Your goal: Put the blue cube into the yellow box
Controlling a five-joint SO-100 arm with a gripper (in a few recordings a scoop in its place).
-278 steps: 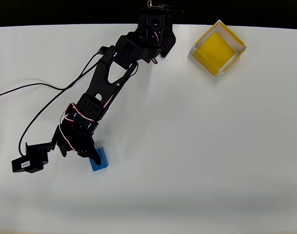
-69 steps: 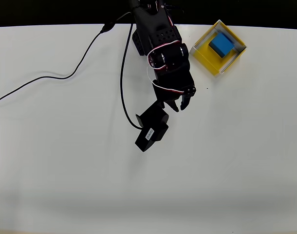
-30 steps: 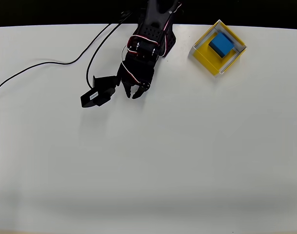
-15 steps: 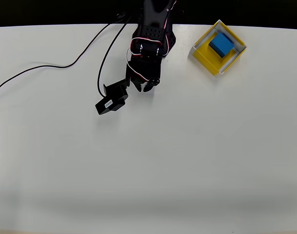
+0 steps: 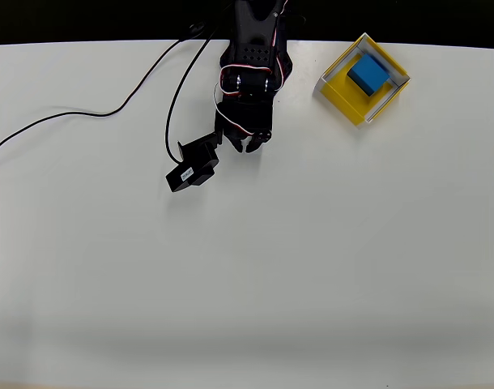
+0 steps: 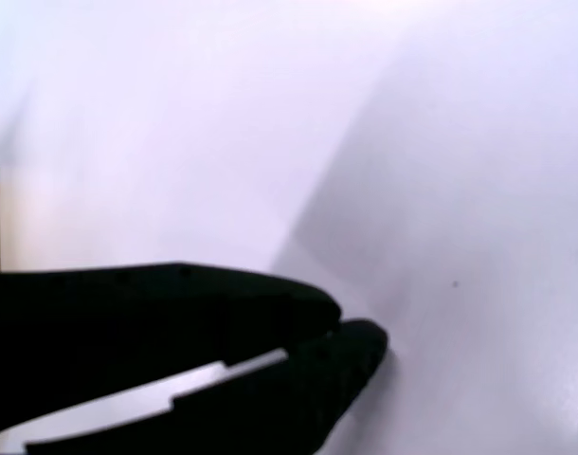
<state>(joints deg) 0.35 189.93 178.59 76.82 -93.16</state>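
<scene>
Small matte bright-blue cube (image 5: 368,74) sits inside shallow yellow-floored square box with pale walls (image 5: 342,94), upper right in overhead view. Black two-finger gripper (image 5: 246,146) well apart to its left, above white table (image 5: 312,267); jaws closed together, holding nothing.

Bright, even light floods the white surface (image 5: 312,267) in the overhead view with only faint shadows, while the wrist view is washed-out, blurred and bluish.
</scene>
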